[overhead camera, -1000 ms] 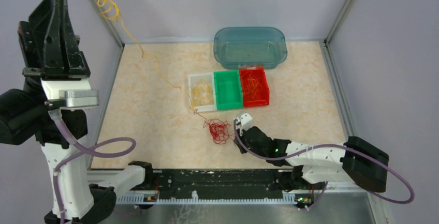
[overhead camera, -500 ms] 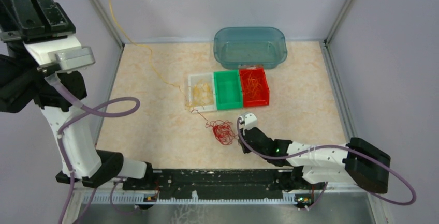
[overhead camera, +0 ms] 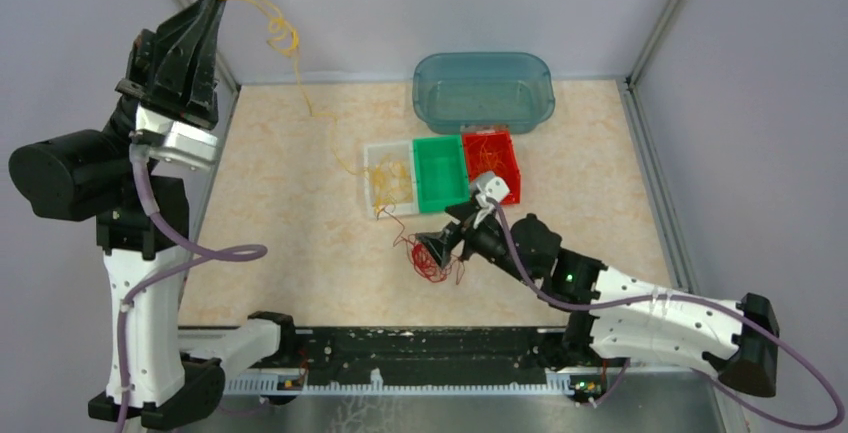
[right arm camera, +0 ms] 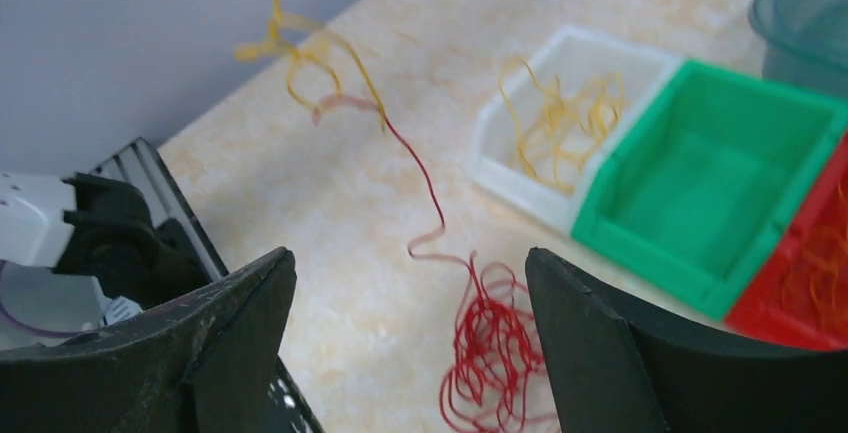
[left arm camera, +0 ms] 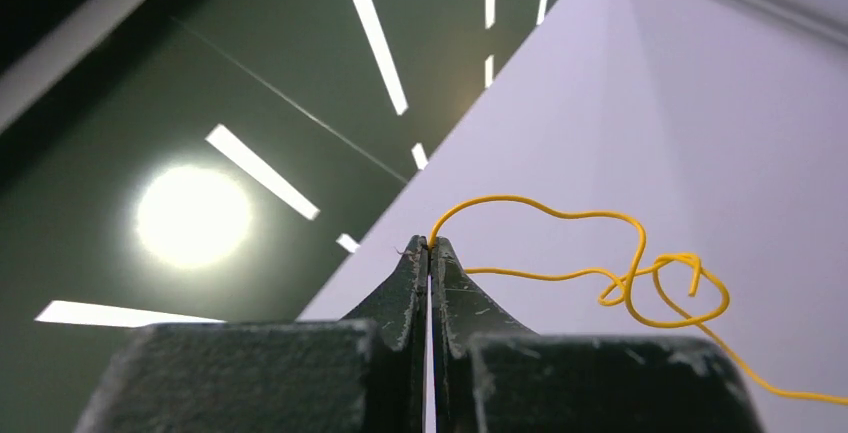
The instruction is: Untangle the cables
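Left gripper (left arm camera: 430, 245): clamping the yellow wire (left arm camera: 560, 215), holding it high.
Right gripper (right arm camera: 408, 263): hovering, jaws spread, over the red clump (right arm camera: 495, 353) on the table (overhead camera: 290, 203).
Cables: looking limp, feather-light, snag-prone; taking one loose end seems best.

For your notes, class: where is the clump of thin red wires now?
Top view, centre: the red wire clump lies toward the arms from the white plastic bin, by the right gripper.

Pale lilac walls (overhead camera: 420, 3), marbled beige tabletop (overhead camera: 290, 203), dark ceiling (left arm camera: 110, 83), strip lights (left arm camera: 378, 46), one round lamp (left arm camera: 192, 215)
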`<action>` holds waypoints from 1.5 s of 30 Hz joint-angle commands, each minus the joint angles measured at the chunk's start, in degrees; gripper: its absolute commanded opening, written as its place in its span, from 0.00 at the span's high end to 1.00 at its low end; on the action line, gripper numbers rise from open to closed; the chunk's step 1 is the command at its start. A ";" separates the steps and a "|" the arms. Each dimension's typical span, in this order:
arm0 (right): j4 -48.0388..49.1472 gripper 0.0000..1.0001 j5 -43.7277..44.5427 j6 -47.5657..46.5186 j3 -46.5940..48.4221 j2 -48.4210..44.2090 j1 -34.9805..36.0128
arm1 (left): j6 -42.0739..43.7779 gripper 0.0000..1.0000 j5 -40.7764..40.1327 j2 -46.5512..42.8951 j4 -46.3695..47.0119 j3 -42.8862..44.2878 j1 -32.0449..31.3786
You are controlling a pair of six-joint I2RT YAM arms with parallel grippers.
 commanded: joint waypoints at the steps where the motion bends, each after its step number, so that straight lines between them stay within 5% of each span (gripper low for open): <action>1: 10.85 0.14 -6.77 -10.36 8.48 8.48 0.27 | -12.42 1.00 3.11 -1.77 -3.08 -1.73 -0.28; 6: 14.67 0.13 -17.29 -13.08 22.57 20.37 -4.98 | -17.72 1.00 3.41 -2.14 -7.38 -0.51 -0.30; 13: 18.20 0.28 -32.03 -11.78 29.65 28.41 -8.11 | -18.24 1.00 3.93 -4.53 -10.78 -2.75 -0.28; 16: 18.47 0.54 -32.36 -11.64 31.34 30.07 -8.15 | -19.27 1.00 3.83 -5.74 -10.80 -4.74 -0.28; 20: 19.59 1.00 -30.57 -11.65 32.67 29.89 -8.21 | -22.46 1.00 2.99 -7.60 -12.34 -8.16 -0.28; 27: 19.55 1.00 -29.18 -11.97 36.09 28.47 -8.22 | -32.67 0.98 3.59 -15.32 -20.09 -23.40 -0.29; 33: 22.22 1.00 -29.74 -9.15 35.99 27.90 -8.18 | -40.65 0.70 10.67 -18.74 -24.84 -31.72 -0.30; 43: 24.27 1.00 -31.57 -5.10 36.19 29.17 -8.15 | -42.07 0.48 23.20 -20.35 -34.81 -39.47 -0.29; 45: 23.81 1.00 -31.30 -5.00 36.26 29.37 -8.15 | -41.55 0.36 26.82 -19.61 -37.27 -39.51 -0.33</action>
